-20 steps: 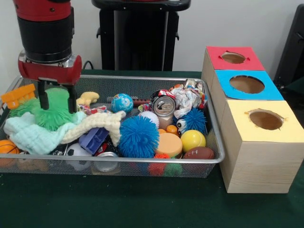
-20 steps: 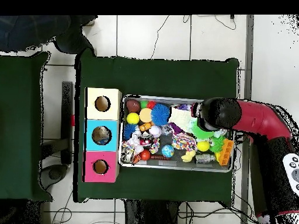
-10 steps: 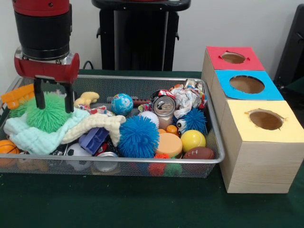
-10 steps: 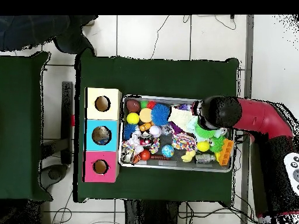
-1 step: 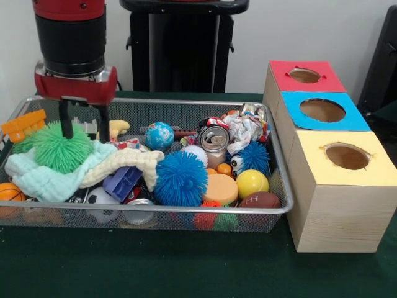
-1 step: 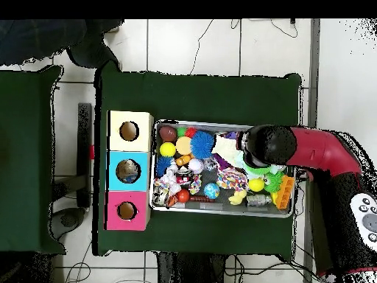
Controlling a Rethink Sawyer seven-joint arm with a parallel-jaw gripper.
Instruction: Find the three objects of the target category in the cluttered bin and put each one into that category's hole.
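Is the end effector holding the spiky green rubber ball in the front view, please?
No, the end effector hangs open and empty above the wire mesh bin, while the spiky green rubber ball lies on the pale cloth.

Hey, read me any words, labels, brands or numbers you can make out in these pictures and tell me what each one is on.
No text can be read here.
Crushed can: printed colours on its side, too blurred to read.
Crumpled wrapper: some print, too small to read.
Boxes: plain coloured tops, no lettering.
Control panel on the arm in the overhead view: buttons, no legible marks.
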